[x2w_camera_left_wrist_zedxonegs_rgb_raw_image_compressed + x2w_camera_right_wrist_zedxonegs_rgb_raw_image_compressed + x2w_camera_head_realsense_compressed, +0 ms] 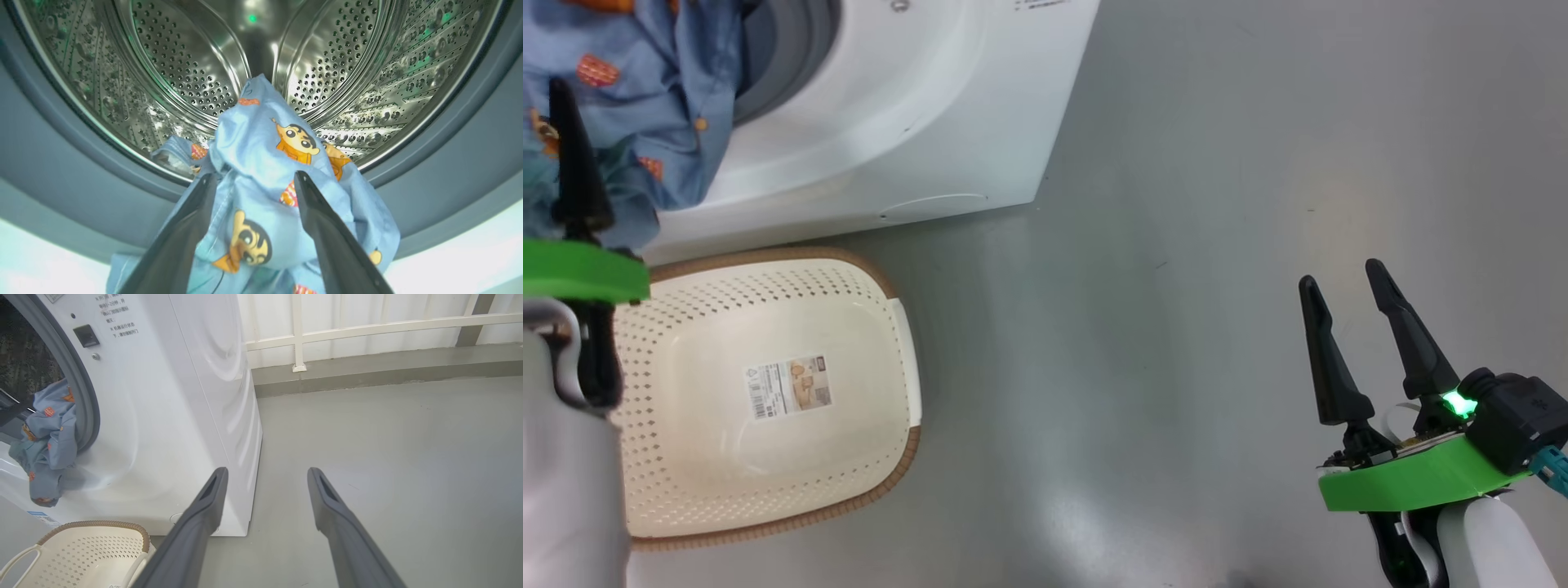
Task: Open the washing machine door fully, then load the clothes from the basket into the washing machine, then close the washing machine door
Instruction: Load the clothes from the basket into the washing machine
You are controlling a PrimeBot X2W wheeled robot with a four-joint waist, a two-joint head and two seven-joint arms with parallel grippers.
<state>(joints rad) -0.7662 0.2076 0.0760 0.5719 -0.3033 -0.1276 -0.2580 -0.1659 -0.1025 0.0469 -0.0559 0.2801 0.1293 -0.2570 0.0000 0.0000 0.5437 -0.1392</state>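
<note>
**A:** What's the left claw doing?

**B:** The left gripper (255, 192) has its two long dark fingers (192, 220) spread wide, one on either side of the light blue cloth printed with orange cartoon figures (261, 134). It isn't pinching it. The cloth lies across the grey rubber gasket (61, 163), its top poking into the perforated steel drum (184, 61) and its tail hanging down the front of the big white washing machine (890, 106).

**A:** And the right?

**B:** The right gripper (1342, 273) is also spread and empty, over the grey floor (1176, 245), well apart from the machine.

**A:** The basket?

**B:** The cream-white perforated plastic basket with the brown woven rim (768, 255) stands just before the machine, with a paper label (788, 386) in its bottom.

**A:** So which step?

**B:** Loading, near its end, I'd judge. Next the cloth needs to go deeper, clear of the gasket, before any door-closing.
</note>
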